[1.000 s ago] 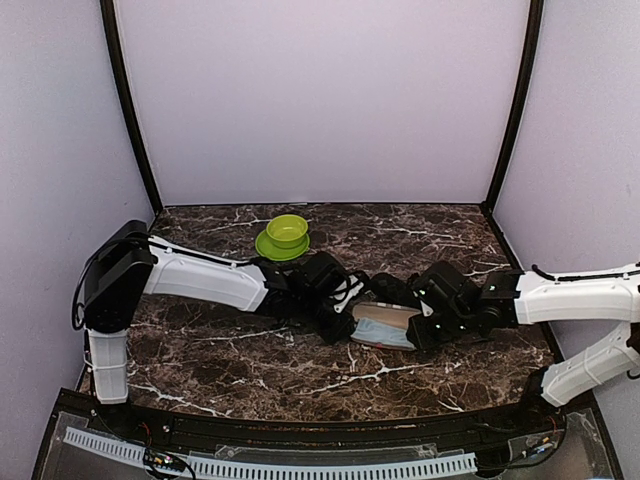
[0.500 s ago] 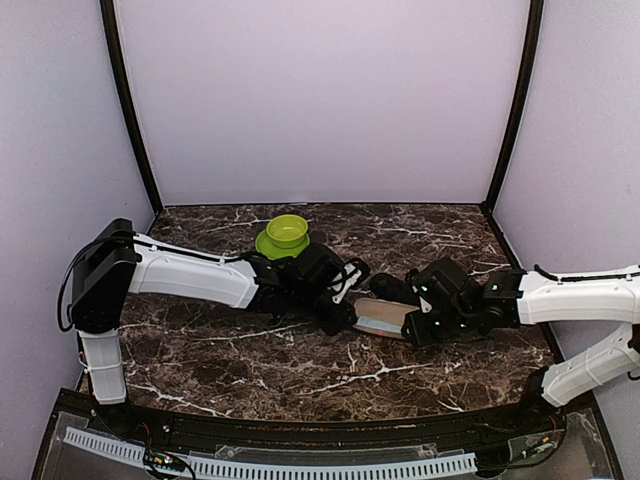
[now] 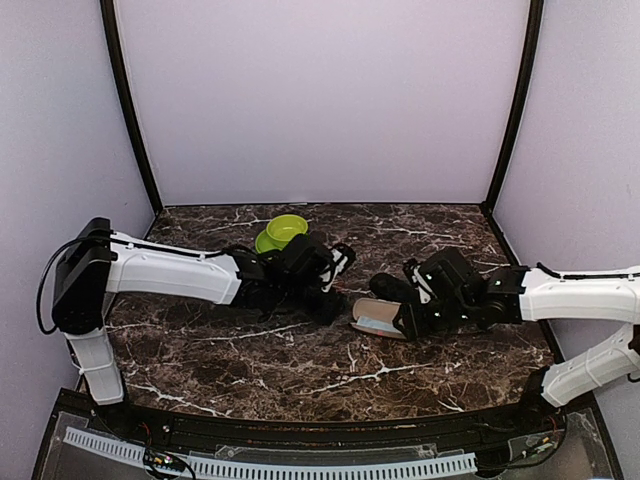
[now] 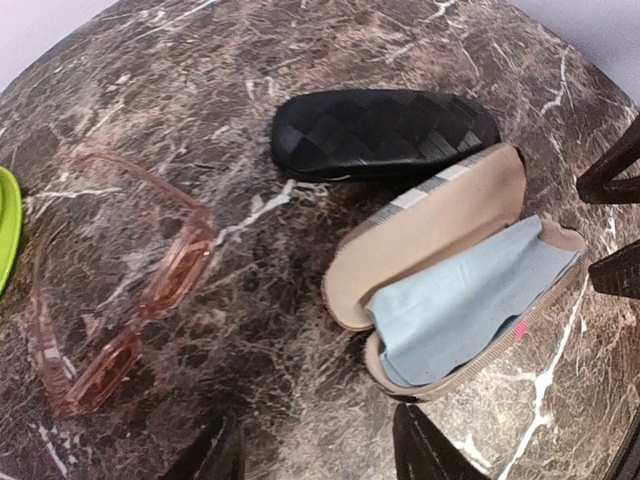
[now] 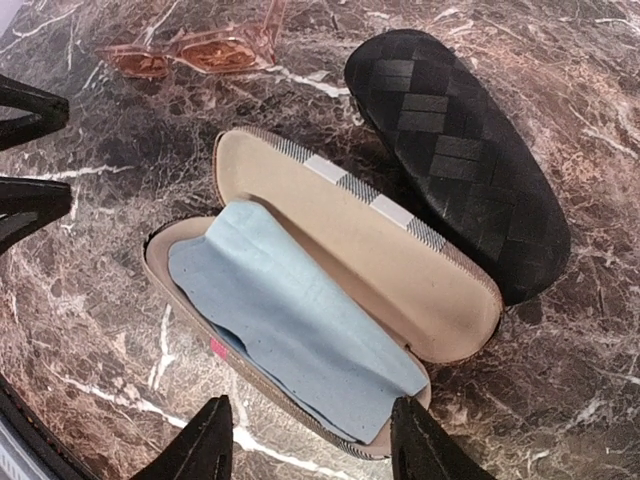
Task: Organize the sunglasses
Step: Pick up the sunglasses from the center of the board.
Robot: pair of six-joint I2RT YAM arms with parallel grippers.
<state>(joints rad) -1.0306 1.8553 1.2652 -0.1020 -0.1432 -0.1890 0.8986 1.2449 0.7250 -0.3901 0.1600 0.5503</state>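
Note:
One pair of sunglasses (image 4: 130,300) with reddish-brown translucent lenses lies unfolded on the marble, also in the right wrist view (image 5: 200,50). The brown-and-beige striped case (image 4: 430,225) lies open beside it, a light blue cloth (image 5: 290,310) inside. In the top view the case (image 3: 375,318) sits between the arms. My left gripper (image 4: 320,455) hovers open just off the case's left end, holding nothing. My right gripper (image 5: 310,450) is open at the case's right end, nothing gripped. The top view hides the sunglasses behind the left arm.
A black bumpy oblong case (image 5: 460,160) lies shut just behind the striped case, touching its lid (image 4: 385,133). A green bowl on a green plate (image 3: 285,232) stands behind the left gripper. Dark marble table (image 3: 250,370) runs to purple walls.
Both grippers have widened and drawn back from the striped case, the left one toward the back left. The case now lies open on the table, free of both.

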